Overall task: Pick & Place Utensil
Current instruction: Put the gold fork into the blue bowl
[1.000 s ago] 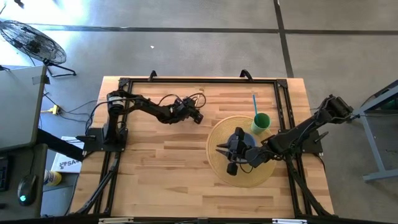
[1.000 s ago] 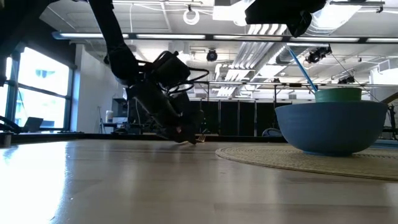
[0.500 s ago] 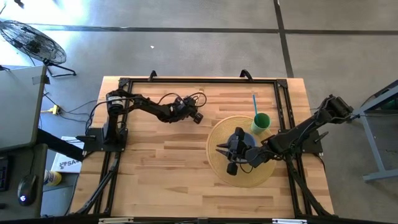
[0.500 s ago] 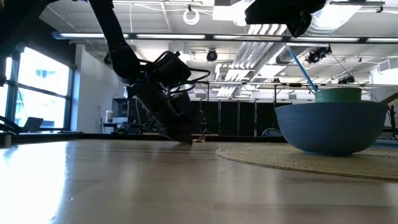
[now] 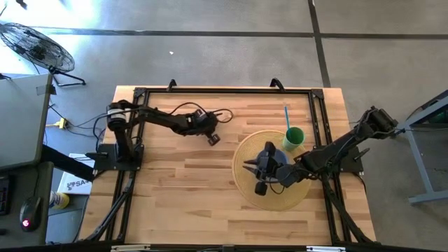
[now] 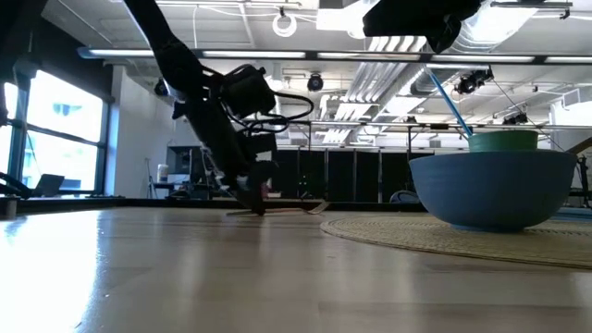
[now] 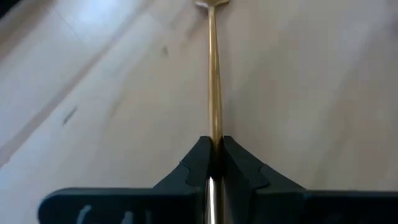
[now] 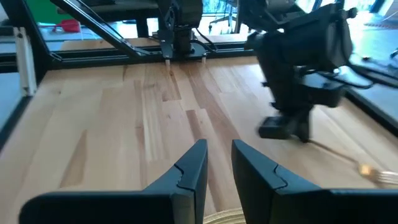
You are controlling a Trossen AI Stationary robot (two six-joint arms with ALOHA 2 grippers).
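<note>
A thin gold utensil [image 7: 214, 74] lies out over the wooden table, left of the round woven mat [image 5: 243, 150]; the right wrist view shows it [image 8: 345, 157] too. My left gripper [image 5: 212, 138] is shut on it, low over the table. A blue bowl [image 6: 495, 190] stands on the mat, largely hidden under my right arm in the high view. My right gripper [image 5: 257, 175] hovers above the bowl. Its fingers [image 8: 193, 165] stand a little apart with nothing between them. My left gripper pinches the utensil's slim handle [image 7: 214, 138] between its two fingertips. The fingers slant down from the table's left and lie along the handle. The stem runs straight out ahead of them, its far end [image 6: 314, 205] low by the table. Whether that end rests there I cannot tell.
A green cup [image 5: 293, 137] with a blue straw stands at the mat's far right edge. A black frame [image 5: 224, 89] runs around the table top, and an arm's base stands midway along its left and right sides. Bare wood lies between the left gripper and the near edge.
My left gripper has shut on the utensil's handle, rolled its wrist, and drawn a little toward the table's left and near edges. The utensil now sticks out ahead of its fingers toward the mat.
</note>
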